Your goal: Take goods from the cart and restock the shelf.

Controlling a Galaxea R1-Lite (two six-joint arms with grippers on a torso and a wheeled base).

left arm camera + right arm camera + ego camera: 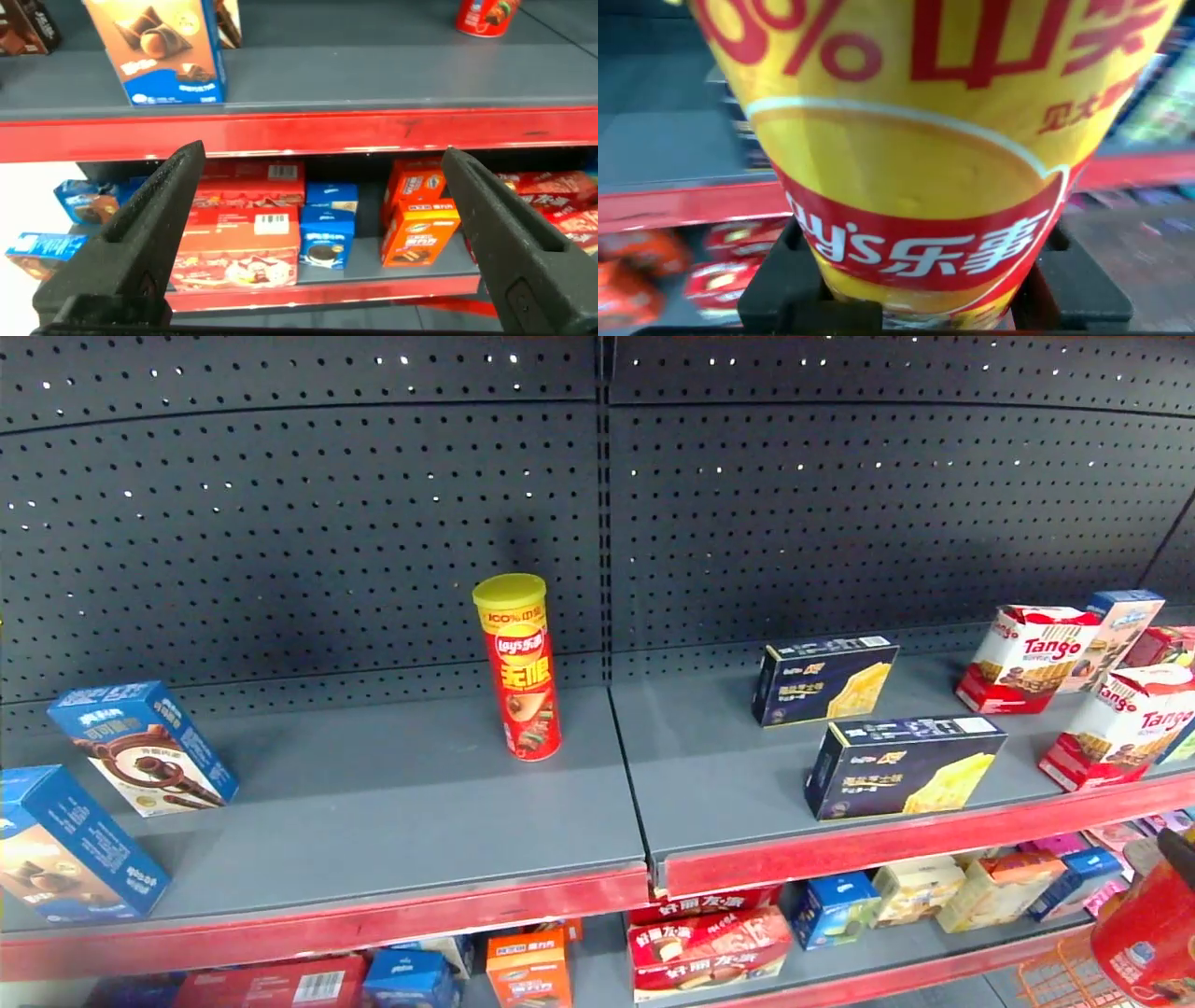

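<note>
We see a chip can (518, 667) upright mid-frame on the grey shelf (392, 803), blue boxes (140, 747) left, dark boxes (901, 765) right, red can (1144, 938) at the lower-right edge.

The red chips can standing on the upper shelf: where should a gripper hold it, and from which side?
Grip the chips can around the middle of its round body, coming level from the open front of the shelf and pinching its two sides. It stands upright with bare shelf on both sides, and the pegboard wall closes the back.

This is a shop: grey metal shelves (401, 821) with red front edges, a dark perforated back panel (280, 541), colourful boxed snacks (901, 767).
</note>
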